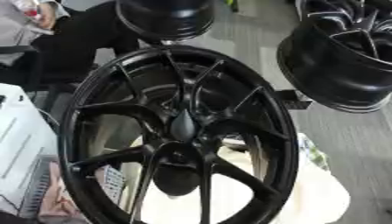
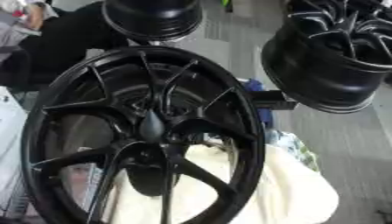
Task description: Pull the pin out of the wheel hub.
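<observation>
Wheel hub (image 1: 183, 127): big black multi-spoke rim, lying flat, filling centre of view, face toward me. Dark teardrop-shaped piece (image 1: 183, 126) at hub centre, maybe pin, can't confirm. Cream cloth (image 2: 299, 192) behind lower spokes. Two more black rims behind: one top centre (image 1: 165, 17), one upper right (image 2: 329, 57). My hands not visible in either view, so fingers' state can't tell.

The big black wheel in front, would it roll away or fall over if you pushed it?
The big black wheel lies flat, so a sideways push would probably not tip it. Its round rim suggests it could roll if stood on edge. It looks like stiff, solid metal, so likely heavy and unbending.
</observation>
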Robot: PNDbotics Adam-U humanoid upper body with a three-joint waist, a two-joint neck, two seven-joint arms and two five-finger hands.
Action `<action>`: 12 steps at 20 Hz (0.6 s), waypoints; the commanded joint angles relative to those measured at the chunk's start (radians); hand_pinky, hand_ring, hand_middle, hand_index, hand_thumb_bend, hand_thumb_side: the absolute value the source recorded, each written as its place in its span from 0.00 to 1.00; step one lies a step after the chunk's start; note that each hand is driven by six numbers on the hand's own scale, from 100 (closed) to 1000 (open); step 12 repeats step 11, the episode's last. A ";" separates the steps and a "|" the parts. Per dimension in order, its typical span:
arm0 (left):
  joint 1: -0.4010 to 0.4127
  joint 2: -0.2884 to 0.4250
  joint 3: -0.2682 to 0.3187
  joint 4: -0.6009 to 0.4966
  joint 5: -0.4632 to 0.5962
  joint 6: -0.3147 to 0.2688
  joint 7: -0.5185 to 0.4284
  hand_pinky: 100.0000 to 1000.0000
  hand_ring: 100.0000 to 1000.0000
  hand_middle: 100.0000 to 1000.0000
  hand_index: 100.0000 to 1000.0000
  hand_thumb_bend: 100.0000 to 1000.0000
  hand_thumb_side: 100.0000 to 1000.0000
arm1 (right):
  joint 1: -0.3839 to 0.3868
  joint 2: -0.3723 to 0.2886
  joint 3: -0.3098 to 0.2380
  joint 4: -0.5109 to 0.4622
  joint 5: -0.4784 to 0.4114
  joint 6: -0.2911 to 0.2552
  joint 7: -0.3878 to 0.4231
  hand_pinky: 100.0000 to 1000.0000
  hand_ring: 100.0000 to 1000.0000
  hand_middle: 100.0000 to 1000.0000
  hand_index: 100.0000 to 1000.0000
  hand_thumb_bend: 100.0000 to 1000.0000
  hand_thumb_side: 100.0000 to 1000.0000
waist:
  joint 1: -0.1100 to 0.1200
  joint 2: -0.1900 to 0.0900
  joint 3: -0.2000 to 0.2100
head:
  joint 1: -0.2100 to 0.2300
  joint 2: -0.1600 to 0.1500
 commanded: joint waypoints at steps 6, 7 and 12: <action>-0.001 0.016 0.001 -0.011 -0.002 0.001 0.001 0.87 0.73 0.62 0.81 0.00 0.52 | 0.012 -0.078 0.015 0.062 -0.216 0.000 -0.247 0.83 0.83 0.85 0.90 0.52 0.18 | 0.005 -0.014 -0.007 | 0.004 0.006; -0.001 0.016 0.000 -0.011 -0.002 0.002 0.000 0.87 0.73 0.62 0.81 0.00 0.52 | 0.014 -0.078 0.017 0.060 -0.236 0.000 -0.267 0.83 0.83 0.85 0.90 0.52 0.18 | 0.005 -0.015 -0.008 | 0.005 0.007; 0.000 0.016 0.000 -0.011 -0.001 0.002 0.000 0.87 0.73 0.61 0.81 0.00 0.52 | 0.018 -0.079 0.024 0.043 -0.298 0.000 -0.330 0.83 0.81 0.84 0.89 0.53 0.17 | 0.004 -0.017 -0.010 | 0.008 0.010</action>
